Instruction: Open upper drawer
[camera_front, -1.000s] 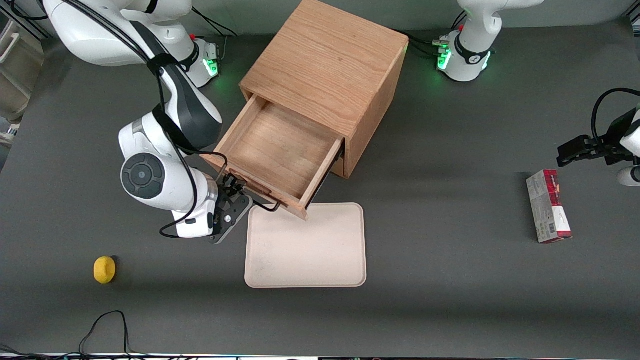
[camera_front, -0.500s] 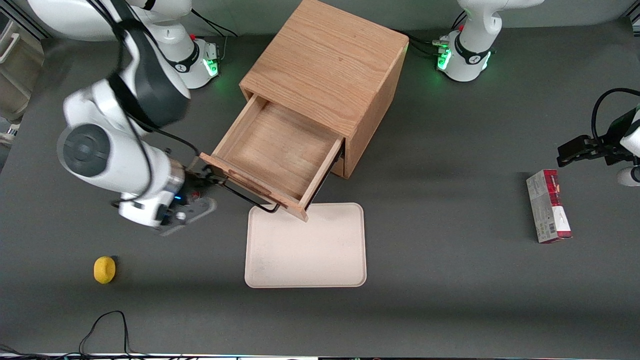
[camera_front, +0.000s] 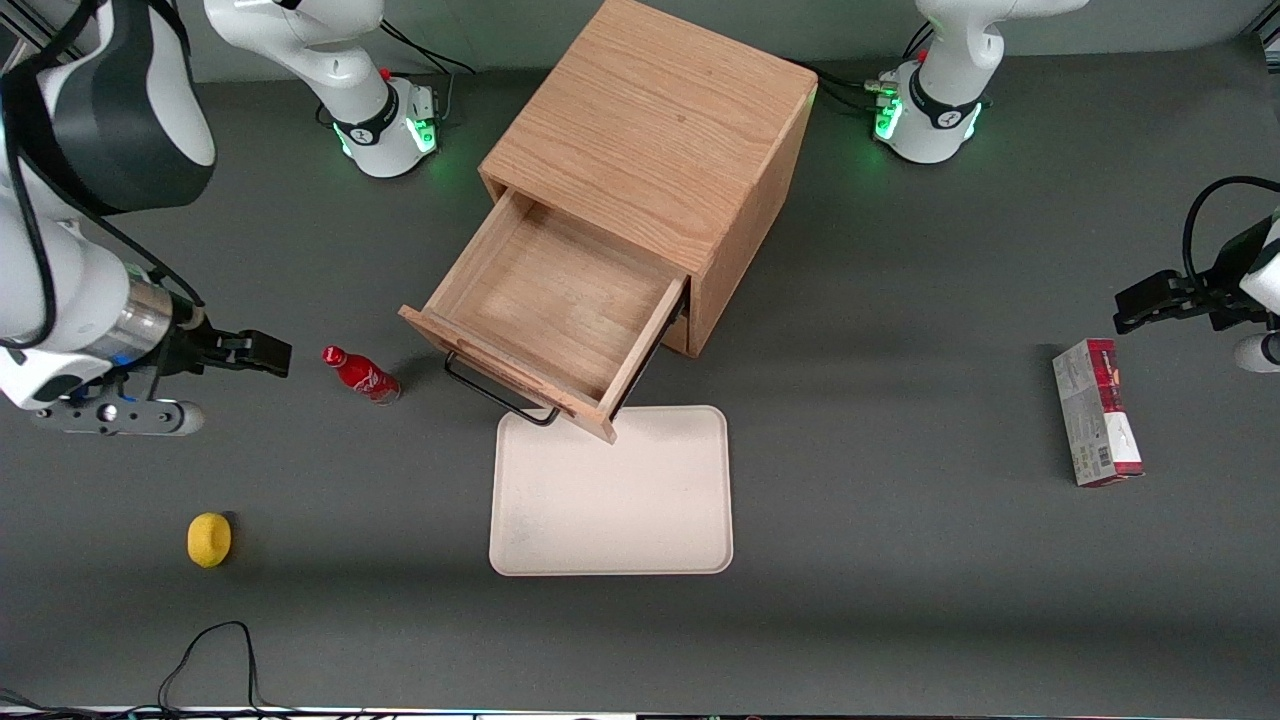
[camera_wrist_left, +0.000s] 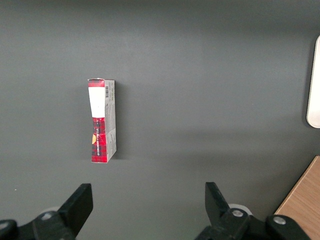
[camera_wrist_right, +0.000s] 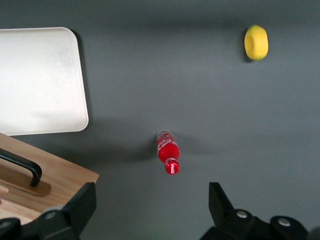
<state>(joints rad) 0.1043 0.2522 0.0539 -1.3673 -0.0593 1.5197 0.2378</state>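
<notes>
The upper drawer (camera_front: 555, 325) stands pulled well out of the cabinet (camera_front: 655, 140), its handle (camera_front: 497, 393) free. The gripper (camera_front: 262, 353), jaws spread and empty, hangs well apart from it toward the working arm's end, near a red bottle (camera_front: 361, 374).

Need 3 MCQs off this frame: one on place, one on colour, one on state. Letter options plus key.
1. Where is the pincer?
A. on the drawer handle
B. above the table toward the working arm's end, apart from the drawer
C. over the tray

2. What colour is the bottle?
A. red
B. green
C. blue

3. What state is the upper drawer in?
A. shut
B. pulled out, empty
C. pulled out, full

Key: 1 B, it hangs beside the bottle, clear of the handle. 2 A, red body and cap. 3 B, bare wood floor shows.
</notes>
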